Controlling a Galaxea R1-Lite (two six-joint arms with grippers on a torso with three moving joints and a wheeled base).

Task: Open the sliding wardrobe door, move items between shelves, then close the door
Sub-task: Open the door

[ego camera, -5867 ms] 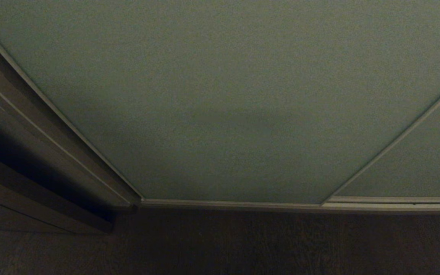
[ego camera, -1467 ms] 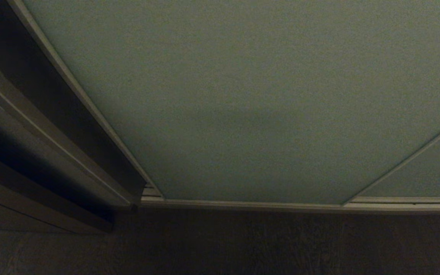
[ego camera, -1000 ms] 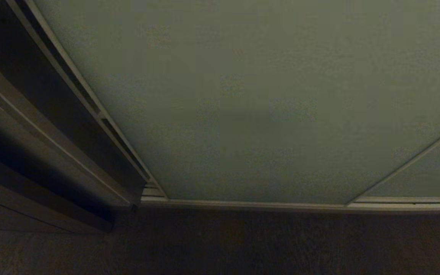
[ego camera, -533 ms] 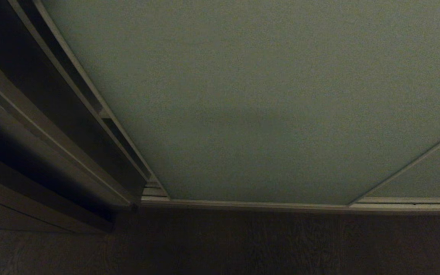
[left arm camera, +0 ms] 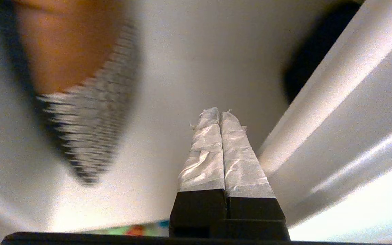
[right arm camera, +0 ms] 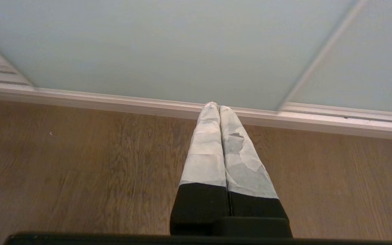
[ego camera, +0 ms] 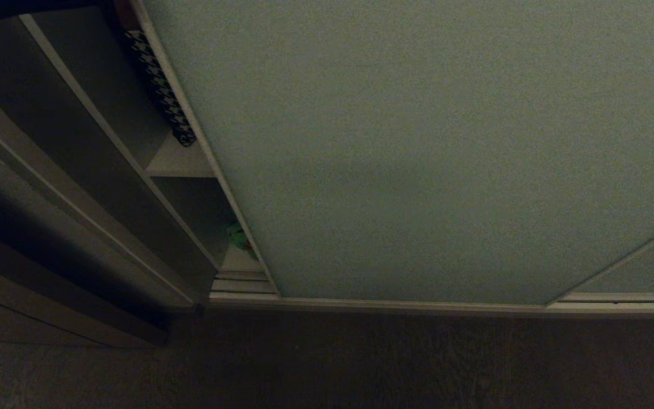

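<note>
Sliding wardrobe door [ego camera: 418, 159] partly open — green plush toy [ego camera: 239, 238] showing

Upper shelf [ego camera: 182, 162] carries a houndstooth cushion [ego camera: 162, 85] at its left end; lower shelf [ego camera: 236, 262] carries a green toy [ego camera: 239, 238]

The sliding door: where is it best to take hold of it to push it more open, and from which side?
Probably the door's pale left edge strip, approached from the opened gap beside the shelves. Its face is flat and smooth without a visible handle, so only that edge offers something to press.
</note>
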